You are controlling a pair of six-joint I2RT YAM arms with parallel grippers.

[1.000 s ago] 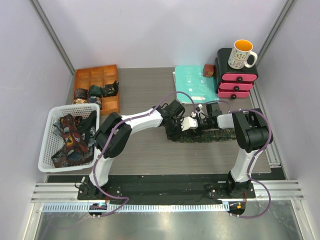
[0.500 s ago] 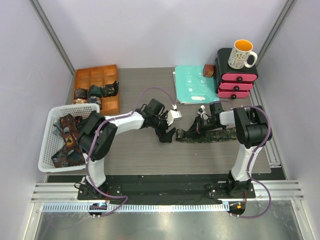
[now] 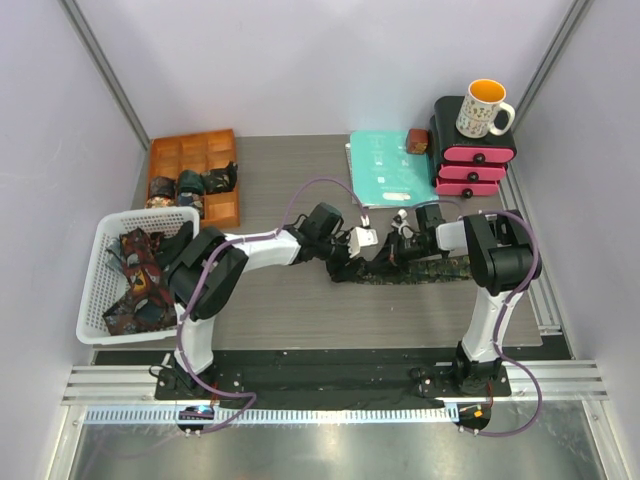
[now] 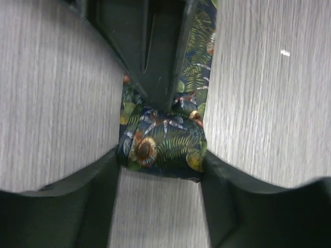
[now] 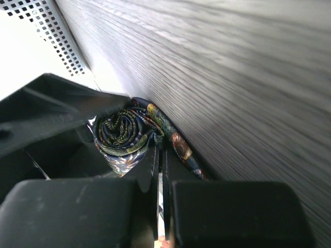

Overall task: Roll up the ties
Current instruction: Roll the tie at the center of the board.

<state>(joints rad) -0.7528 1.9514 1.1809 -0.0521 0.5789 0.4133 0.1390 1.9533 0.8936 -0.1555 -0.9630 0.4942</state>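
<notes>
Rolling was barely begun, I judged: the left gripper (image 4: 160, 157) was closing on the small rolled end of the necktie (image 3: 440, 268) in the middle of the table (image 3: 270, 305). The right gripper (image 5: 160, 155) had its jaws together against the roll (pinching fabric? unclear), and next the roll needed turning rightward along the flat strip.

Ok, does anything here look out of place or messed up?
Nothing spilled or damaged. The only untidy spot is the white basket at the left, where loose ties lie tangled. The tie between the left hand and right hand is just partly rolled.
</notes>
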